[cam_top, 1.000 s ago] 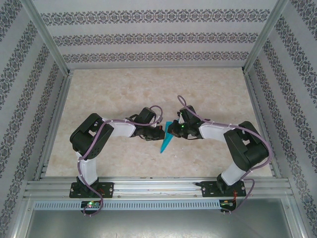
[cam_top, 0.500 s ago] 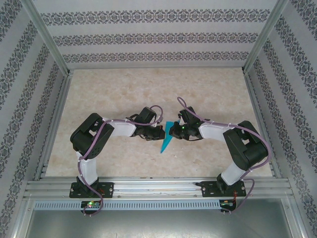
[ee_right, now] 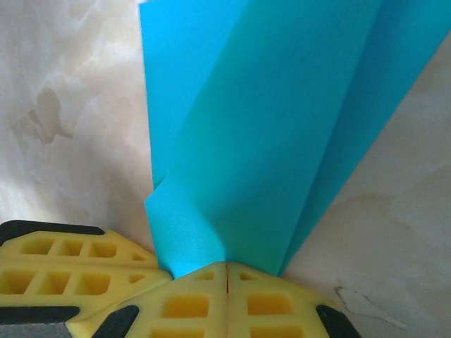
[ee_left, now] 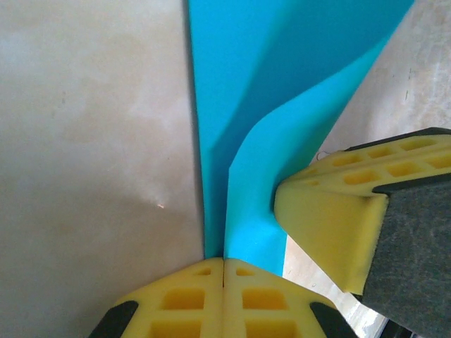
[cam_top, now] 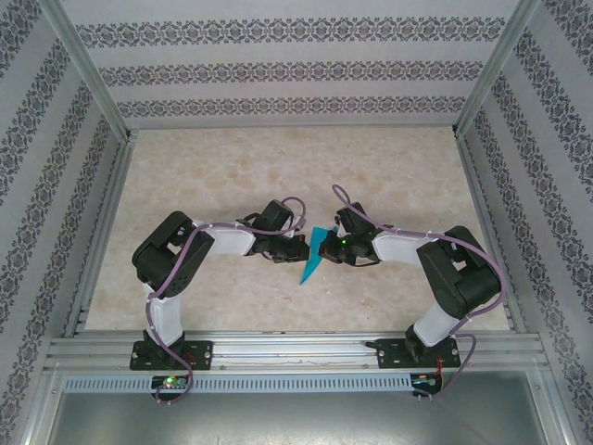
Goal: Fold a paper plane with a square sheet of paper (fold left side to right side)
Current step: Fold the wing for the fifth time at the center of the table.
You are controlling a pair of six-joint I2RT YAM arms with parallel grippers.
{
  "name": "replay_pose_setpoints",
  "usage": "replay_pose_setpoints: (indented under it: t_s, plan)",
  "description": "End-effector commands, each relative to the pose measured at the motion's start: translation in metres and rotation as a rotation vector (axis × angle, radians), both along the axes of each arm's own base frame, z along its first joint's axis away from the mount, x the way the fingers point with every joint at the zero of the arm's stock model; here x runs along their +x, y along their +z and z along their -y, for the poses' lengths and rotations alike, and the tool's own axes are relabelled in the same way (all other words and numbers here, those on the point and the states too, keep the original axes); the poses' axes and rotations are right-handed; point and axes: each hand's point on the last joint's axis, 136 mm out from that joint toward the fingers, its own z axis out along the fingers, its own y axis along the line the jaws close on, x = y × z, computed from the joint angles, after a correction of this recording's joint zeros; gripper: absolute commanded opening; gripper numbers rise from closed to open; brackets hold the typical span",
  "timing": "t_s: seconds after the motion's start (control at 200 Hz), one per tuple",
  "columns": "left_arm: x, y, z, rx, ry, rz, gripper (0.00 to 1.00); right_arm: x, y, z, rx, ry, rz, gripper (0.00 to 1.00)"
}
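Top external view: the table [cam_top: 232,167] carries both arms meeting mid-surface; the paper plane [cam_top: 311,265] lies between the two grippers, its narrow tip trailing off below them. The left gripper [ee_left: 224,262] is clamped tight on a lower layer that fans out straight ahead of its fingertips; the right gripper [ee_right: 226,270] is likewise pinched on the folded edge. The paper looks thin, light and limp; it would likely crease or tear easily, so a hold near the creases seems safest.
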Motion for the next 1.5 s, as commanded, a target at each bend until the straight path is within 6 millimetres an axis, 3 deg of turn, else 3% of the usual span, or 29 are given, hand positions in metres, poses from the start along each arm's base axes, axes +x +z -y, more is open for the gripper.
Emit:
replay_pose_setpoints:
  t_s: [0.0,0.19,0.465,0.64,0.744,0.914,1.059,1.494]
  plan:
    - [-0.019,-0.037,-0.018,0.132,-0.004,-0.075,0.05,-0.016,-0.017,0.009,-0.051,-0.013,-0.060,0.05]
    - [-0.016,-0.025,-0.017,0.113,0.001,-0.047,0.10,-0.027,-0.030,0.019,-0.076,-0.032,-0.102,0.01]
    - [0.001,0.039,-0.020,0.068,0.019,0.055,0.26,-0.039,-0.042,0.031,-0.093,-0.043,-0.133,0.00]
    - [-0.006,0.065,-0.028,0.074,0.007,0.049,0.22,-0.038,-0.041,0.032,-0.094,-0.045,-0.126,0.00]
    - [-0.016,0.075,-0.020,0.017,-0.011,-0.008,0.16,-0.037,-0.040,0.031,-0.092,-0.042,-0.121,0.00]
    - [-0.031,0.078,0.002,-0.062,-0.048,-0.102,0.11,-0.037,-0.040,0.030,-0.091,-0.038,-0.123,0.00]
    - [-0.038,0.068,0.012,-0.063,-0.067,-0.161,0.09,-0.037,-0.041,0.029,-0.090,-0.034,-0.129,0.00]
    - [-0.045,0.039,0.014,-0.026,-0.093,-0.217,0.09,-0.039,-0.044,0.029,-0.096,-0.025,-0.140,0.00]
